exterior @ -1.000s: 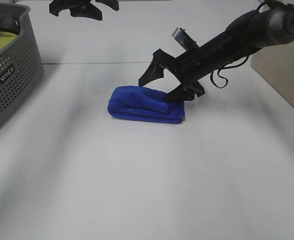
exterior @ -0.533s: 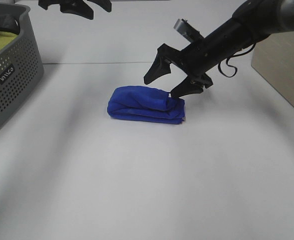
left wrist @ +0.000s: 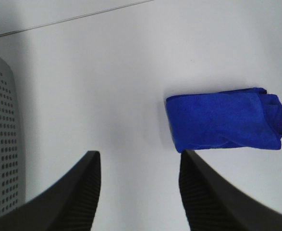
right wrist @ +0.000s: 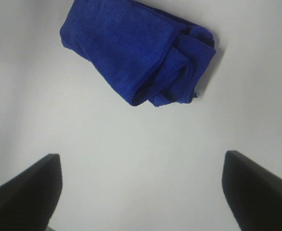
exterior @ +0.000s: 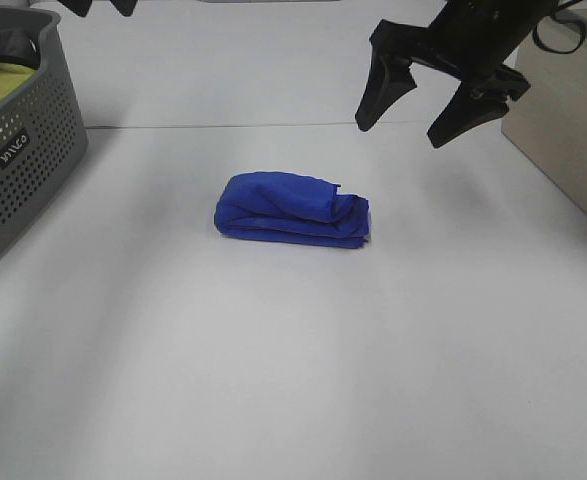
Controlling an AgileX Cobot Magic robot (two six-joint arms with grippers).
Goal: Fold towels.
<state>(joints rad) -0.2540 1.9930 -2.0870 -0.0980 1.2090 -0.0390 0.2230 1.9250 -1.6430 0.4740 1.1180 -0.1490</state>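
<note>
While both claws gape empty, the folded towel (exterior: 292, 210) lies alone — its tag perhaps tucked underneath.

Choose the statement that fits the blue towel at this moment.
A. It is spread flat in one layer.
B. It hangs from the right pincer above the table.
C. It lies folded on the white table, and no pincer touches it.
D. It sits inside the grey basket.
C: the blue towel lies as a folded bundle on the white table, while the right pincer hangs open above it, clear of the cloth.
</note>
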